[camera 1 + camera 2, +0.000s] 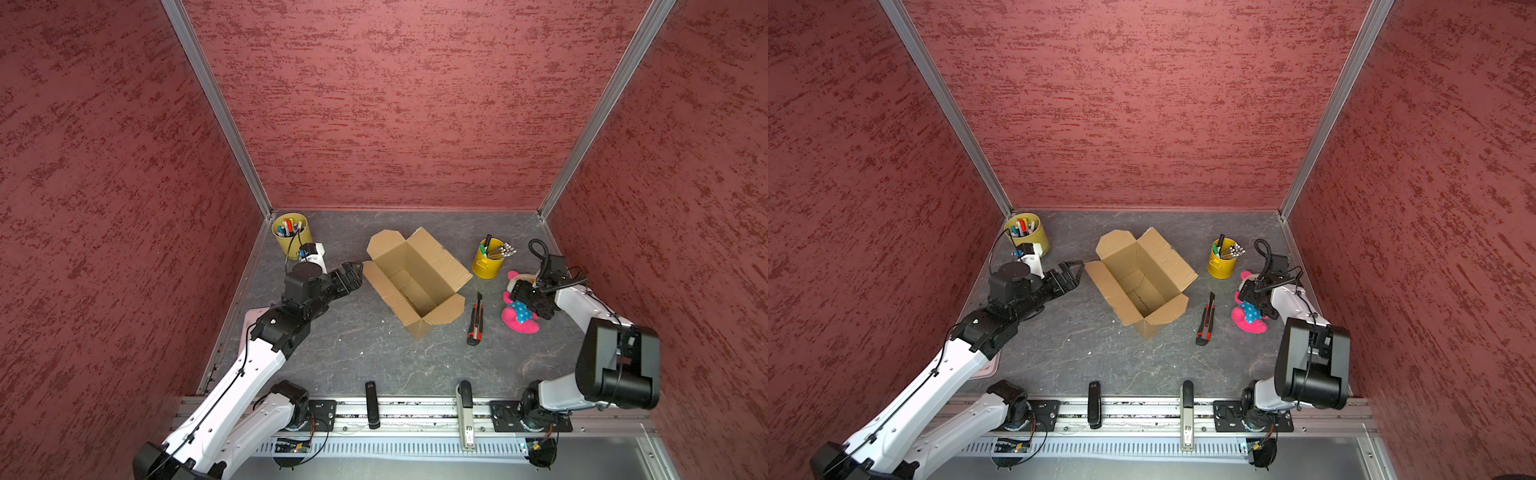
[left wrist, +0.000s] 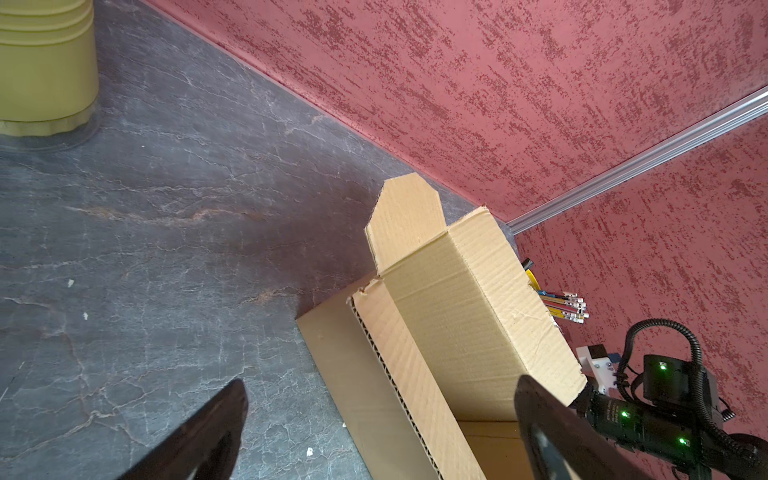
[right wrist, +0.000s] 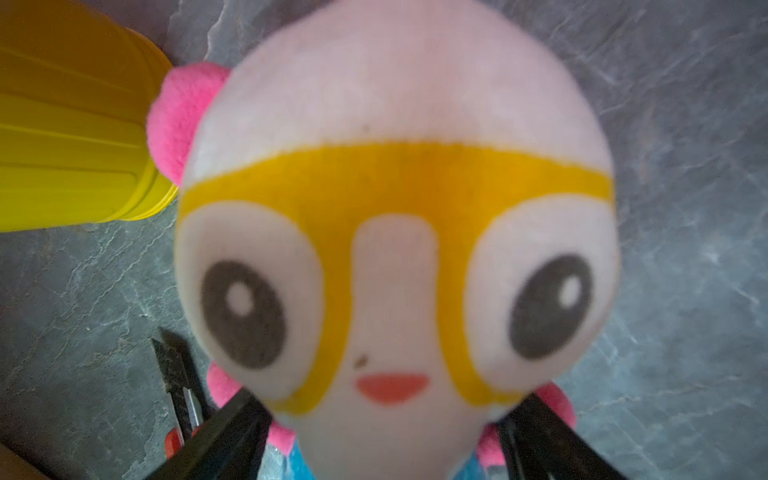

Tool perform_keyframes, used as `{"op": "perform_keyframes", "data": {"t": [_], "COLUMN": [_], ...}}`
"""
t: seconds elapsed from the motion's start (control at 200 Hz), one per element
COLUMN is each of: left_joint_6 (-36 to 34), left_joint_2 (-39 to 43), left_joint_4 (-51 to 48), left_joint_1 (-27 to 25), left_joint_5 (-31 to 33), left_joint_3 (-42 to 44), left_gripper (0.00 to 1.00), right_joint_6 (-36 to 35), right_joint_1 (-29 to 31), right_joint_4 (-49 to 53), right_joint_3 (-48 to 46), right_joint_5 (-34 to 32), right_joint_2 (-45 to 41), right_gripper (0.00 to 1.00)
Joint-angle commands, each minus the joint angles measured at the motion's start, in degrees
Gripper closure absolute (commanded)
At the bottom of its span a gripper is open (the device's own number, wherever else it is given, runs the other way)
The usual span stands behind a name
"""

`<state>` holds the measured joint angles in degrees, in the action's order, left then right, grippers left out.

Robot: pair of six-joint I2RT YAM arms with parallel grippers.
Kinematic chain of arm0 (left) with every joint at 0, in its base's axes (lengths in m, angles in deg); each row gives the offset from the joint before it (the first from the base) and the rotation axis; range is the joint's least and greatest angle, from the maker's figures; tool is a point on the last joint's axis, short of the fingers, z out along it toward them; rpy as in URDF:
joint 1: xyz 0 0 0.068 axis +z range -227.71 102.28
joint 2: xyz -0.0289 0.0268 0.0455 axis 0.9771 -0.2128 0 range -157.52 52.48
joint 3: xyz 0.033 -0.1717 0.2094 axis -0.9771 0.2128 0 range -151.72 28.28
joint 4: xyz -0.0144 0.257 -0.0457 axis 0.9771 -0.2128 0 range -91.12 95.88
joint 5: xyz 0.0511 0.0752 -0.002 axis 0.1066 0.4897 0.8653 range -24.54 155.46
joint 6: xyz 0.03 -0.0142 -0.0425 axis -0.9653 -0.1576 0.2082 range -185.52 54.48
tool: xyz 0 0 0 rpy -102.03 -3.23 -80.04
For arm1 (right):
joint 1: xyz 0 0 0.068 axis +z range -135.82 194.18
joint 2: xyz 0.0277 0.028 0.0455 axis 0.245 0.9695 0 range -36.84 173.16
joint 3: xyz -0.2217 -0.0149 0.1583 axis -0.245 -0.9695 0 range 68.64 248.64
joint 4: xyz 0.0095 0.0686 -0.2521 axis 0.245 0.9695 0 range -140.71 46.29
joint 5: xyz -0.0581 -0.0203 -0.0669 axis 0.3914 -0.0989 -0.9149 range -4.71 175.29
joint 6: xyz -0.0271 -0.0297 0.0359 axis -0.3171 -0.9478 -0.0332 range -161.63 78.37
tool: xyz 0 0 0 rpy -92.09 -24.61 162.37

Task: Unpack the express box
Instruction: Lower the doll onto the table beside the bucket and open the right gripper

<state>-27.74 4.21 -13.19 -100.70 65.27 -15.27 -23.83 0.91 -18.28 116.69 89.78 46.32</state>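
We see the box (image 1: pixel 436 262) open mid-frame, left hand (image 1: pixel 356 268) spread at its left flap, right hand (image 1: pixel 524 296) spread astride the doll (image 1: pixel 519 319)

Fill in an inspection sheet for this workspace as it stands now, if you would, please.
Surface: grey stone-patterned table, a few pale specks.
Job's things: cardboard box stands open, flaps spread, nothing seen inside; stuffed toy lies on the table to its right.
Clutter: utility knife between box and toy; left cup and right cup, both yellow, hold pens; stapler on the front rail.
End effectors: left end effector open at the box's left flap; right end effector open, straddling the toy.
Cables: black cable loops above the right end effector; thin cable runs along the left arm.
Surroundings: red textured walls, aluminium posts.
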Motion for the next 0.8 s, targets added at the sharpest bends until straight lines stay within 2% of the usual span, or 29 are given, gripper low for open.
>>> {"op": "perform_keyframes", "data": {"t": [0.0,0.546,0.797], "left_joint_6": [-1.1,-1.4,-3.1], "left_joint_2": [1.3,4.0,6.2], "left_joint_4": [-0.4,-1.1,-5.4], "left_joint_1": [0.7,3.6,5.3], "left_joint_5": [-1.0,-3.1,-0.4], "left_joint_3": [1.3,2.9,2.6], "left_gripper": [0.0,0.0,0.0], "right_joint_6": [0.4,0.1,-0.2], "right_joint_1": [-0.3,-0.4,-0.4], "right_joint_4": [3.2,8.5,9.6], "right_joint_3": [2.0,3.5,3.7], "right_joint_5": [-1.9,-3.8,-4.2], "right_joint_2": [-2.6,-9.4,-14.0], "right_gripper": [0.14,0.07,0.04]}}
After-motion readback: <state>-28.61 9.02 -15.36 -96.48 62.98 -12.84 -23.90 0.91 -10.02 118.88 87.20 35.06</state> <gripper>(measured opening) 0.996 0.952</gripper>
